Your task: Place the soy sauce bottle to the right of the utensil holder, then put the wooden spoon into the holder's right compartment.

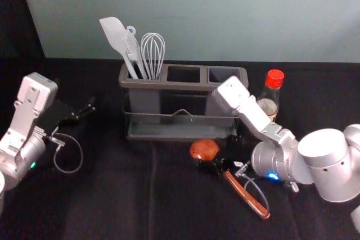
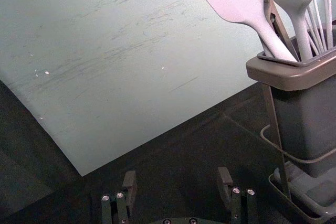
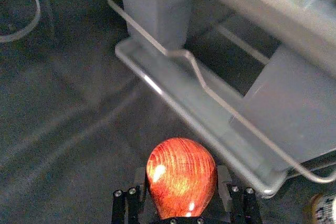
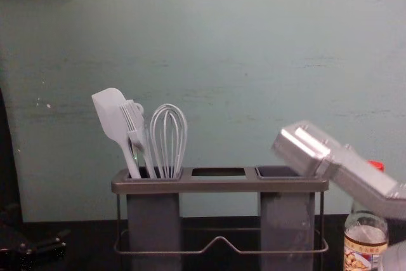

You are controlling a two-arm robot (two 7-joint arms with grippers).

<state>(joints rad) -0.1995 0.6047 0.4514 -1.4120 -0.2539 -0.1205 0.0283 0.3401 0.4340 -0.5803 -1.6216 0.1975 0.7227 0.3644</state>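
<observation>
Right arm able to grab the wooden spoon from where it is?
Looks like yes: the right gripper is already closed on the wooden spoon, its head between the fingers. The utensil holder is close by, so clearance there may be tight.

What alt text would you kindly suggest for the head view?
Robot's right claw at a wooden spoon in front of a utensil holder with spatula, brush and whisk in its left compartment; soy sauce bottle on its right; left claw left.
</observation>
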